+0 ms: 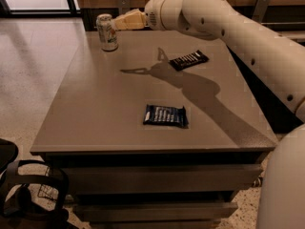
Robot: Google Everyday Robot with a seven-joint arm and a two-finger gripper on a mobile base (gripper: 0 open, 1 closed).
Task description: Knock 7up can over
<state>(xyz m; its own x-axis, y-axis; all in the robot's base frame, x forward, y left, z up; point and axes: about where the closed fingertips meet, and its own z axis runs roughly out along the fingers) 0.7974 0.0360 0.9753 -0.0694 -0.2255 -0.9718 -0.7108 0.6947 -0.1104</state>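
The 7up can [106, 32] stands upright near the far left corner of the grey table [95, 104]. It is whitish-silver with green markings and a shiny top. My gripper [120, 23] reaches in from the right at the far edge, its pale tip right beside the can's upper right side, level with its top. I cannot tell whether it touches the can. The white arm [224, 23] runs back to the right.
A black snack bar [189, 59] lies at the far right of the table. A dark blue snack packet [165, 115] lies near the middle front. A dark chair [19, 190] stands at the lower left on the floor. A wall runs behind the table.
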